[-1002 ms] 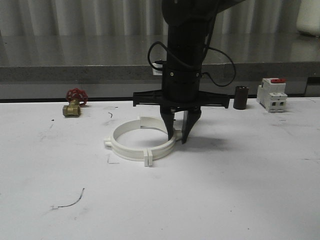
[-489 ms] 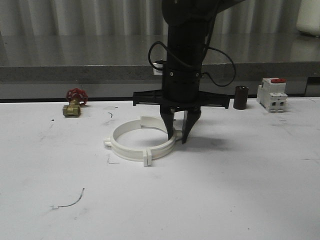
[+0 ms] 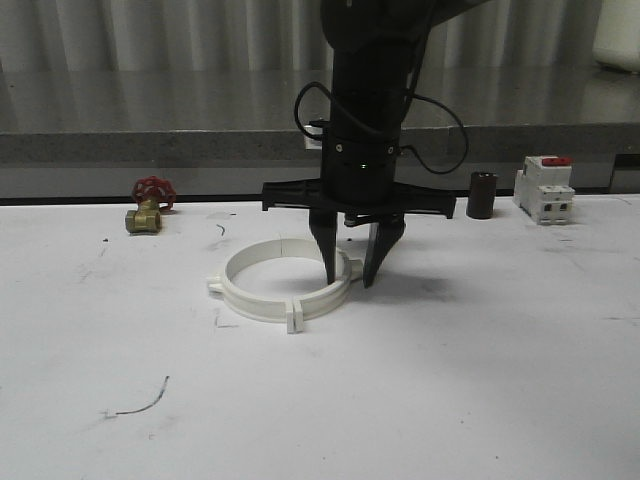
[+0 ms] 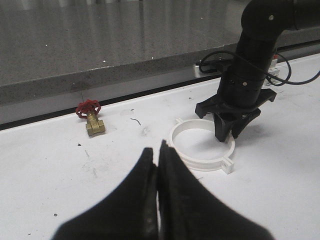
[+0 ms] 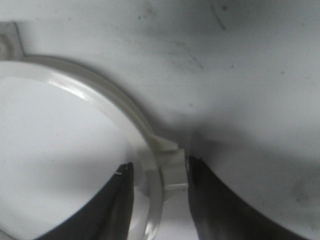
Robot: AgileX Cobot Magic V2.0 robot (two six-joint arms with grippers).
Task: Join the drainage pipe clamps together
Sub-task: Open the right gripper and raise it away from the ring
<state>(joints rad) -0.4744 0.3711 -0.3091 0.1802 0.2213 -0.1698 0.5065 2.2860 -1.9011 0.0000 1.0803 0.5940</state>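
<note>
The two drainage pipe clamps [image 3: 268, 301] lie on the white table as one wide white ring, with tabs at its left, front and right. My right gripper [image 3: 350, 281] points straight down over the ring's right side, open. One finger is inside the ring and one outside, straddling the band and its end tab [image 5: 172, 170]. The outer finger touches the tab; the inner finger stands a little off the band [image 5: 100, 97]. The left wrist view has the ring [image 4: 202, 159] beyond my left gripper [image 4: 156, 150], which is shut and empty, well short of it.
A brass valve with a red handwheel [image 3: 148, 207] sits at the back left. A black cylinder [image 3: 482, 195] and a white breaker with a red top [image 3: 545, 190] stand at the back right. A grey ledge [image 3: 150, 140] borders the table's far side.
My right gripper's fingers have spread apart. The rear band's raised end has dropped, and the ring now looks level and closed. The left gripper has not moved.
</note>
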